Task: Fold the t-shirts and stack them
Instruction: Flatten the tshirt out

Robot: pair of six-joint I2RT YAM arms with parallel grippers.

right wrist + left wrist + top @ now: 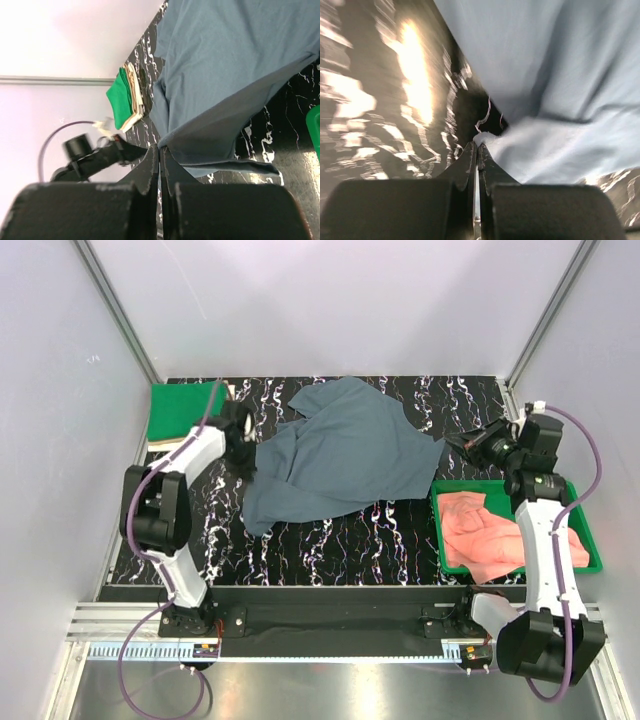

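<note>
A: Grippers?
B: Left gripper (477, 146) has its jaws pinched together on a corner of the blue-grey t-shirt (345, 455). Right gripper (160, 148) is clamped on the opposite edge. The shirt lies rumpled on the table (330, 540) between them.
A: Handling?
B: Light, limp, creases easily. I'd take it by hems or corners; a thin pinch may slip.
A: View differences?
B: The top view shows the whole spread, the green t-shirt (180, 412) behind the left gripper, and the salmon-pink t-shirts (490, 530) in the tray (590, 540) beside the right one. Only the wrist views show cloth in the jaws. Right wrist catches a beige t-shirt (136, 97) stacked with the green.
</note>
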